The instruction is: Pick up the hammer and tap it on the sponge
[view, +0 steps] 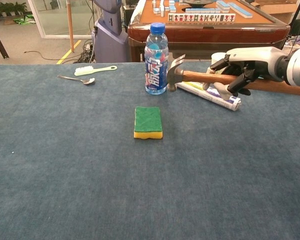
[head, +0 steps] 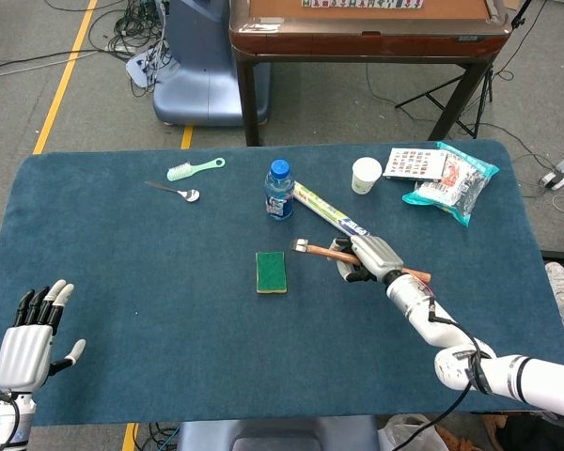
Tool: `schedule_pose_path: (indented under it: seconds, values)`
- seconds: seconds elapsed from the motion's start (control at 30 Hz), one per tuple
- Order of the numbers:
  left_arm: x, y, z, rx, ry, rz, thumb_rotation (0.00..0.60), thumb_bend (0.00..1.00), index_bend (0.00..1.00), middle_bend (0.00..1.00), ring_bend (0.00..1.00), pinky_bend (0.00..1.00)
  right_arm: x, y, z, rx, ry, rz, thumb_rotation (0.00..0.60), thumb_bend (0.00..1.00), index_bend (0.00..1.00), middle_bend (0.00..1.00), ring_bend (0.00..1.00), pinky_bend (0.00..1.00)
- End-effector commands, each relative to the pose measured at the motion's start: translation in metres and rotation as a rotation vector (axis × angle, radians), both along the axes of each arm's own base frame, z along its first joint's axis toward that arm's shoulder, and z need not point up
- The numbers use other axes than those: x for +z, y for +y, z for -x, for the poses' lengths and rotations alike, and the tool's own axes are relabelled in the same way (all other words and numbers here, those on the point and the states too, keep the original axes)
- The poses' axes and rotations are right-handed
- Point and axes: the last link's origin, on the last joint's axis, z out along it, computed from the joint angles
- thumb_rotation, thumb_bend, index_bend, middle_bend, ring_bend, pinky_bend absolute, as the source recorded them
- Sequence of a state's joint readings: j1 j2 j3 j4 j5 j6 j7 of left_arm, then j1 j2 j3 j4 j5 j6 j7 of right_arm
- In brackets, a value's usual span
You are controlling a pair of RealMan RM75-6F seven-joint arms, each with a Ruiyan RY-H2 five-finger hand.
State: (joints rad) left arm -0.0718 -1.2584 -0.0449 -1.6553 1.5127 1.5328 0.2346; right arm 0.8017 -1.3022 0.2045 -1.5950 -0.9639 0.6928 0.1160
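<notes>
A green-topped sponge with a yellow base (head: 272, 271) (view: 148, 121) lies flat near the middle of the blue table. My right hand (head: 375, 256) (view: 243, 66) grips the wooden handle of the hammer (head: 332, 252) (view: 202, 76), which hangs in the air to the right of the sponge and above it, clear of it. The metal head (view: 175, 72) points left, close to the water bottle. My left hand (head: 30, 326) hangs open above the table's near left corner, holding nothing; the chest view does not show it.
A blue-capped water bottle (head: 278, 191) (view: 156, 59) stands just behind the sponge. A long boxed roll (head: 333, 214) (view: 212, 96) lies under the hammer. A brush (head: 194, 168), a spoon (head: 174, 191), a paper cup (head: 365, 175), and snack packets (head: 449, 183) lie along the far side.
</notes>
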Motion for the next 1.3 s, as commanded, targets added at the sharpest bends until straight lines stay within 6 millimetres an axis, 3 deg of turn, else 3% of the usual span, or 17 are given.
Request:
schedule_pose_path:
  seconds: [0.03,0.43,0.63,0.7,0.77,0.9,0.97,1.07,1.3]
  values:
    - [-0.001,0.000,-0.001,0.000,0.000,0.003,0.600,0.23,0.07,0.07,0.04,0.00,0.001,0.000,0.001,-0.001,0.002,-0.001,0.600,1.00,0.67,0.80,0.68,0.79]
    - [-0.005,0.001,-0.002,0.000,0.003,0.016,0.600,0.23,0.07,0.07,0.04,0.00,-0.018,0.006,0.024,-0.031,0.026,-0.003,0.600,1.00,0.67,0.79,0.68,0.79]
    - [-0.005,0.001,-0.002,0.002,0.004,0.020,0.600,0.23,0.07,0.07,0.04,0.00,-0.033,0.005,0.041,-0.064,0.039,0.007,0.600,1.00,0.66,0.75,0.65,0.62]
    - [-0.005,0.001,-0.002,0.003,0.004,0.019,0.600,0.23,0.07,0.07,0.04,0.00,-0.036,0.005,0.045,-0.075,0.031,0.016,0.600,0.99,0.57,0.67,0.56,0.53]
    - [-0.005,0.001,-0.002,0.003,0.004,0.019,0.600,0.23,0.07,0.07,0.04,0.00,-0.038,0.005,0.050,-0.087,0.025,0.020,0.600,0.89,0.44,0.55,0.45,0.45]
    - [-0.005,0.003,-0.003,0.001,0.003,0.018,0.600,0.23,0.07,0.07,0.04,0.00,-0.036,0.007,0.054,-0.089,0.008,0.011,0.600,0.40,0.09,0.26,0.20,0.30]
    - [-0.005,0.003,-0.002,0.003,0.002,0.018,0.600,0.23,0.07,0.07,0.04,0.00,-0.031,0.007,0.054,-0.072,-0.004,0.037,0.600,0.31,0.02,0.18,0.15,0.26]
    - [-0.005,0.004,-0.001,0.006,0.003,0.018,0.600,0.23,0.07,0.07,0.04,0.00,-0.021,0.009,0.053,-0.051,-0.028,0.082,0.600,0.28,0.00,0.11,0.11,0.23]
    - [-0.005,0.005,0.001,0.005,-0.001,0.014,0.600,0.23,0.07,0.07,0.04,0.00,0.016,0.022,0.054,-0.001,-0.055,0.204,0.600,0.28,0.00,0.11,0.11,0.23]
